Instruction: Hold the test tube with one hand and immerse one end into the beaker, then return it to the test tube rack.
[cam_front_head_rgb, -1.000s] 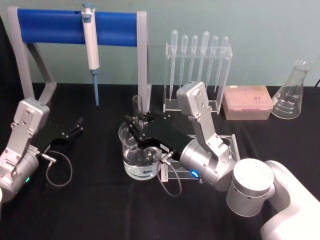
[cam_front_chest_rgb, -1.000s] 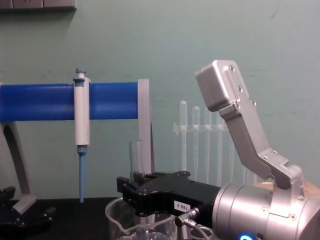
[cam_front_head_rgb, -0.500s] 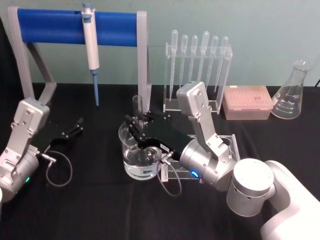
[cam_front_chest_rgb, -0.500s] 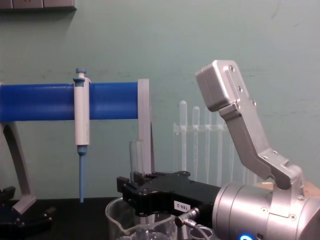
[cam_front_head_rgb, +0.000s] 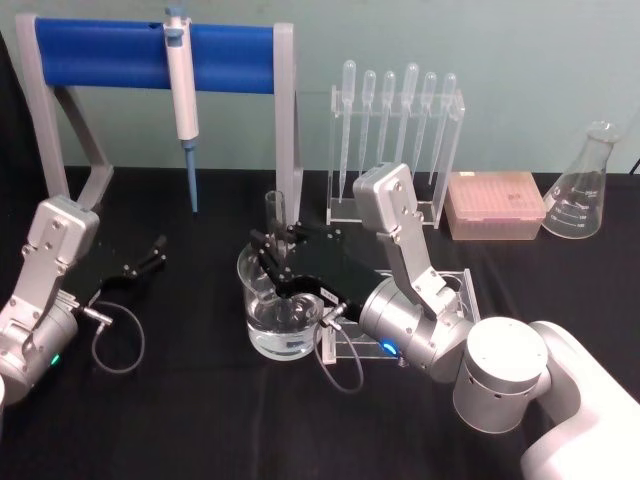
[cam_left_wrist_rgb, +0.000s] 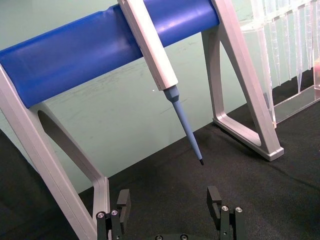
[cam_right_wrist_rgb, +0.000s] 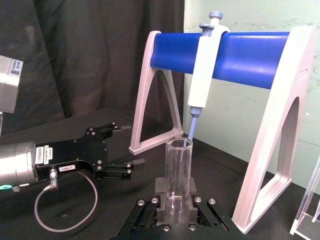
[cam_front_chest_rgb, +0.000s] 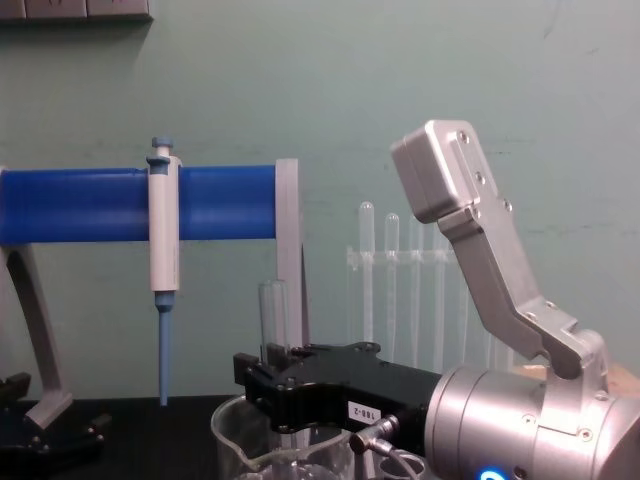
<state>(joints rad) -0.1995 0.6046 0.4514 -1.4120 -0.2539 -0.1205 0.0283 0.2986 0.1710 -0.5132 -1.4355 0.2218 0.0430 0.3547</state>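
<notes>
Currently: right tool sits directly over the beaker, near the middle of the black desk. Its jaws are closed narrow on the test tube. The tube stands upright with its open rim up, and its top shows well above the black fingers. The lower part drops inside the beaker's rim. The beaker holds clear liquid in its lower part (whether the tube's end touches it, I cannot tell; the tool body hides that).

A clear rack lies on the desk, partly hidden under the right arm and just beside the beaker.

Left tool is low over the desk at the left, well apart from the beaker. Its jaws are spread wide and it holds nothing.

Behind stands a blue-barred stand with a white-and-blue pipettor hanging from it, tip down. To its right are a row of pipettes, a pink box and a conical flask.
</notes>
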